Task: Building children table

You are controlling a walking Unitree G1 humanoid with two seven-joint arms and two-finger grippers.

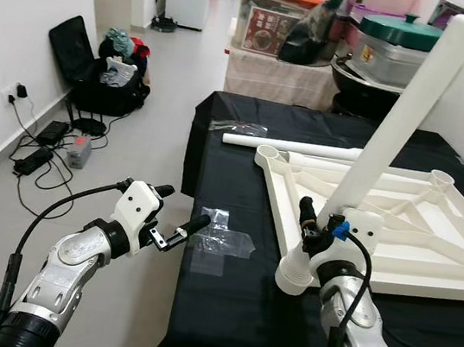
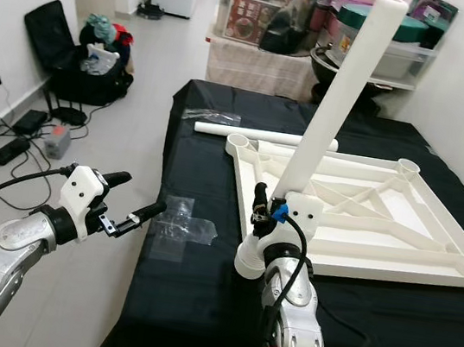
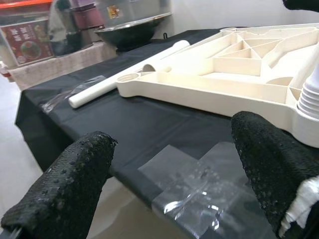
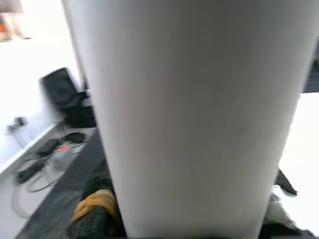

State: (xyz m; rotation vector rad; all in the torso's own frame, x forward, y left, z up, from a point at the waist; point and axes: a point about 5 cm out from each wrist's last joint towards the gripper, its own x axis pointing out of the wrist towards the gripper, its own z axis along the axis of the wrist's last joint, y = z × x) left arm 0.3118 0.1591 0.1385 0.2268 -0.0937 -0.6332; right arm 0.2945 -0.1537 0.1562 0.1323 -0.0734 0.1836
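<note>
An upside-down white table top [image 1: 433,230] with ribbed underside lies on a table covered in black cloth [image 1: 246,315]. A long white table leg [image 1: 397,120] leans up and to the right, its ribbed lower end [image 1: 295,279] at the top's near left corner. My right gripper [image 1: 321,230] is shut on this leg near its base; the leg [image 4: 189,114] fills the space between the fingers. A second white leg [image 1: 293,147] lies flat behind the top. My left gripper [image 1: 180,214] is open at the cloth's left edge, beside a crumpled clear plastic wrap [image 1: 223,242].
Another clear plastic wrap [image 1: 239,127] lies at the far left of the cloth. A black bag with clothes [image 1: 108,68], cables and a power strip [image 1: 38,158] sit on the floor at left. Boxes and pots [image 1: 349,34] crowd the far end.
</note>
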